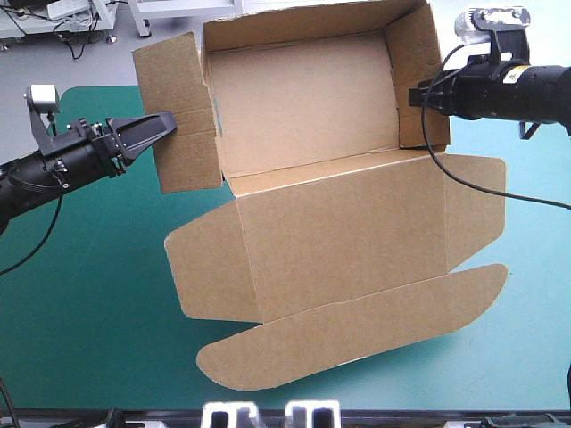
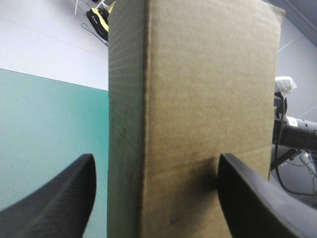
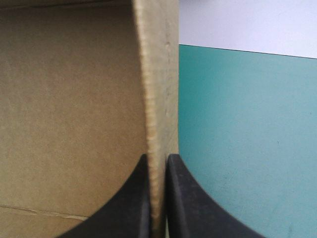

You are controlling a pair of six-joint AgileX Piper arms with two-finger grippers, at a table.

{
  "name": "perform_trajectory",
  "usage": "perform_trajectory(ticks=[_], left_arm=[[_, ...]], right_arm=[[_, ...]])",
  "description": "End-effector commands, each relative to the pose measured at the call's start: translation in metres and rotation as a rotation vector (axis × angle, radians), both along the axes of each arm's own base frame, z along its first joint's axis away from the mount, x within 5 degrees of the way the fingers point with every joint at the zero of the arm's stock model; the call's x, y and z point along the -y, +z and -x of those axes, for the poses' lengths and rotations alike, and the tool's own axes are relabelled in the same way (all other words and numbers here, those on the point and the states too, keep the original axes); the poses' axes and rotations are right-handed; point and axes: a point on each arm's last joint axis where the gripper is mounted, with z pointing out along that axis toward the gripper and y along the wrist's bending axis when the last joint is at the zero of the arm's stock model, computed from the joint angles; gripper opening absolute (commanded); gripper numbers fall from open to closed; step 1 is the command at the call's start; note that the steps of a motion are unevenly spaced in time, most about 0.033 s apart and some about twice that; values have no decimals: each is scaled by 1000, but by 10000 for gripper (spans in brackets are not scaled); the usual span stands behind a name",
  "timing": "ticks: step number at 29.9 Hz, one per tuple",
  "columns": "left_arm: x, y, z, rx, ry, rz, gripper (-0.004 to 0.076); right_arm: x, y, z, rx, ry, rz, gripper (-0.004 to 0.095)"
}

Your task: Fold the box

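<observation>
The brown box [image 1: 303,98] stands at the far middle of the table, its back and side walls raised. Its lid [image 1: 348,232] lies flat toward the near edge, with rounded flaps at the front and sides. My left gripper [image 1: 165,127] is at the outward-hanging left side flap [image 1: 178,116]. In the left wrist view this gripper [image 2: 156,158] is open, and the flap [image 2: 198,99] stands upright between its fingers. My right gripper [image 1: 415,94] is shut on the box's right wall [image 1: 415,53]. The right wrist view shows that gripper [image 3: 157,157] pinching the wall's edge [image 3: 158,74].
The teal-green cover [image 1: 80,294] lies bare left of the box and along the near edge. The box's back wall reaches past the table's far edge. The right arm [image 2: 297,131] shows beyond the flap in the left wrist view.
</observation>
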Motion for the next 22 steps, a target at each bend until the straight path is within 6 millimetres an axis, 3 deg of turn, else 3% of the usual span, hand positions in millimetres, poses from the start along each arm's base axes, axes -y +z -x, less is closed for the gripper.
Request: perform_trajectory(ticks=[1, 8, 15, 22], left_arm=[[8, 21, 15, 74, -91, 55, 490], [30, 21, 20, 116, -189, 33, 490], [39, 21, 22, 122, -229, 32, 490], [45, 19, 18, 123, -199, 2, 473]], right_arm=[[-4, 24, 12, 109, 8, -97, 0], [-7, 20, 8, 92, 36, -103, 0], [-8, 15, 4, 60, 44, -90, 2], [-30, 10, 4, 84, 35, 27, 2]])
